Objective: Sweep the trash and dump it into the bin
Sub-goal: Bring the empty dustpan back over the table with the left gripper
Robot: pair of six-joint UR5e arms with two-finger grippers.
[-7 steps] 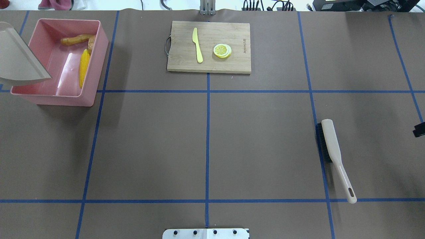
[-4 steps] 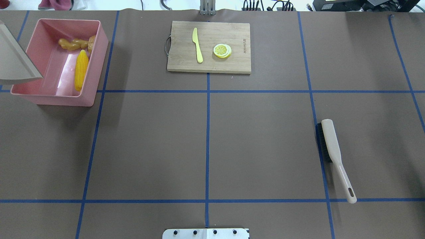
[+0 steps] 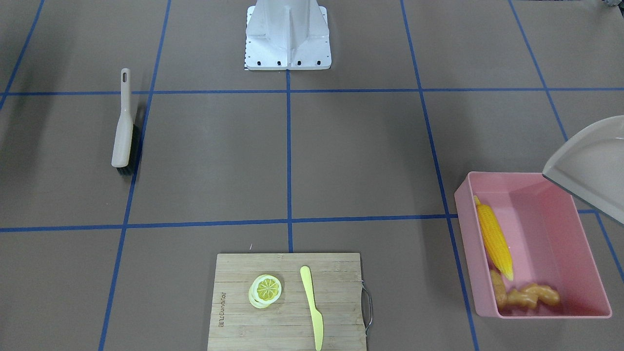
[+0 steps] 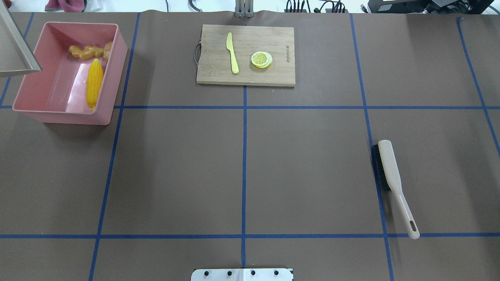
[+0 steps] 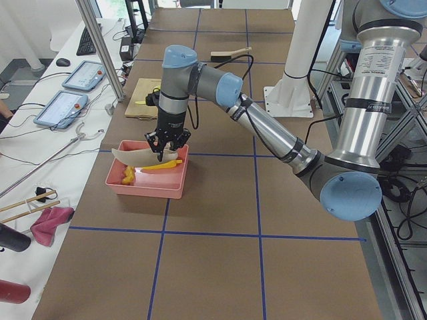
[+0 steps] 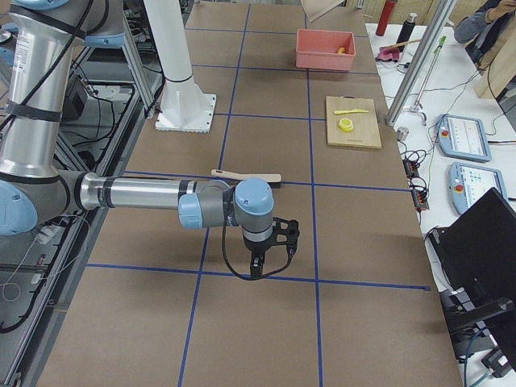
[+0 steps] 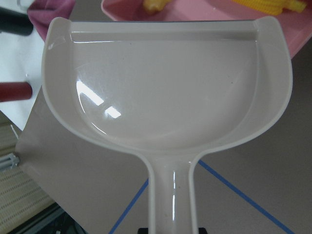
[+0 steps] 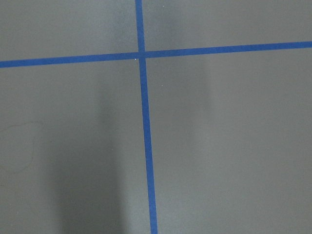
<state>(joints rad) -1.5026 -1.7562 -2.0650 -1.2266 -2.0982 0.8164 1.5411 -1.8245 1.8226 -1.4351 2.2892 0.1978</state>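
Note:
The pink bin (image 4: 70, 115) stands at the table's far left; it also shows in the front view (image 3: 546, 312). In it lie the yellow corn cob (image 4: 94, 82) and the tan ginger root (image 4: 84, 51). My left gripper (image 5: 167, 141) holds the empty beige dustpan (image 7: 161, 83) by its handle, in the air beside the bin's outer edge (image 4: 13, 47). My right gripper (image 6: 260, 262) hangs over bare table, near the brush; it is open.
A beige brush (image 4: 392, 183) lies on the right side of the table. A wooden cutting board (image 4: 273, 39) at the far middle carries a pale yellow knife (image 4: 232, 52) and a lemon slice (image 4: 261, 59). The robot's base plate (image 4: 242, 274) is at the near edge.
The dustpan has risen higher. The corn and the ginger have shifted and settled in the bin. The right gripper has left the overhead view.

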